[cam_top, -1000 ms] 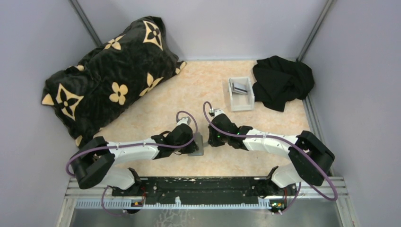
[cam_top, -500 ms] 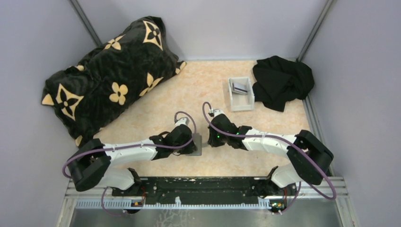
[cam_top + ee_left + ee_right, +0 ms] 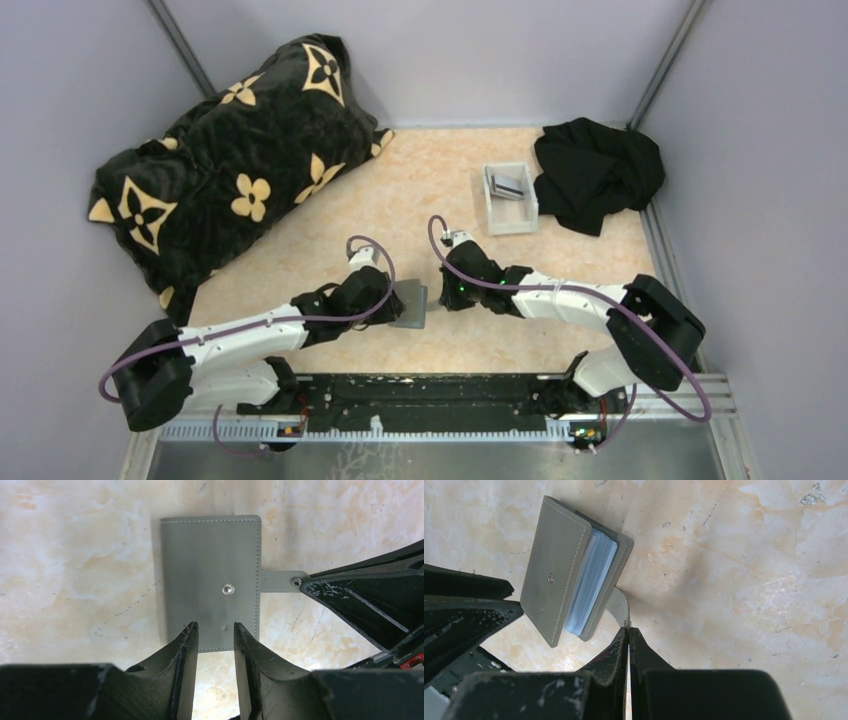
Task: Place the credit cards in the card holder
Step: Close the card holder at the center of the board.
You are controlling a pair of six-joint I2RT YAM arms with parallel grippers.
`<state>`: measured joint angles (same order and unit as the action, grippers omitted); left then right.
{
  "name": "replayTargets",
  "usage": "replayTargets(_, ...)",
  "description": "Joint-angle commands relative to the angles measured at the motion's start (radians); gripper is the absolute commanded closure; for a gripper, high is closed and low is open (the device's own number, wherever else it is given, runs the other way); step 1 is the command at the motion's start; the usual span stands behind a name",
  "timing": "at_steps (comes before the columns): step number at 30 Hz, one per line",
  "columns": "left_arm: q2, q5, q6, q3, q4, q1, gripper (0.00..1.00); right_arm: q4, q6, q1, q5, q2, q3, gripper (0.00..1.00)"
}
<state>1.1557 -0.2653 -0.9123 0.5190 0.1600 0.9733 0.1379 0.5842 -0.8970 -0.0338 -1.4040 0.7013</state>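
The grey card holder [image 3: 210,580] lies partly open on the marbled table, snap stud facing up, with pale blue sleeves [image 3: 591,580] showing at its edge. My left gripper [image 3: 215,627] hovers open over the holder's near edge, nothing between its fingers. My right gripper [image 3: 628,628] is shut on the holder's small strap tab [image 3: 620,605], which sticks out to the side [image 3: 275,581]. In the top view the card holder [image 3: 413,305] sits between the left gripper [image 3: 393,303] and the right gripper [image 3: 437,298]. Grey credit cards [image 3: 510,185] lie in the white tray at the back.
The white tray [image 3: 515,222] stands at the back right, next to a crumpled black cloth [image 3: 597,170]. A large black cushion with tan flower marks [image 3: 230,160] fills the back left. Grey walls close in three sides of the table.
My left gripper has opened and let go of the card holder, and the left arm has drawn back to the left. The right arm has stayed put at the strap.
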Motion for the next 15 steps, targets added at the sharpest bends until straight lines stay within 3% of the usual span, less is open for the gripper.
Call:
replayTargets(1,-0.051,-0.094,-0.021,-0.037,0.024,0.002,0.61,-0.023,-0.015,-0.013,-0.015,0.005,0.045,1.00)
replayTargets(15,0.009,-0.102,-0.007,-0.079,-0.034,0.002,0.62,0.002,-0.030,-0.013,-0.008,-0.008,0.083,1.00)
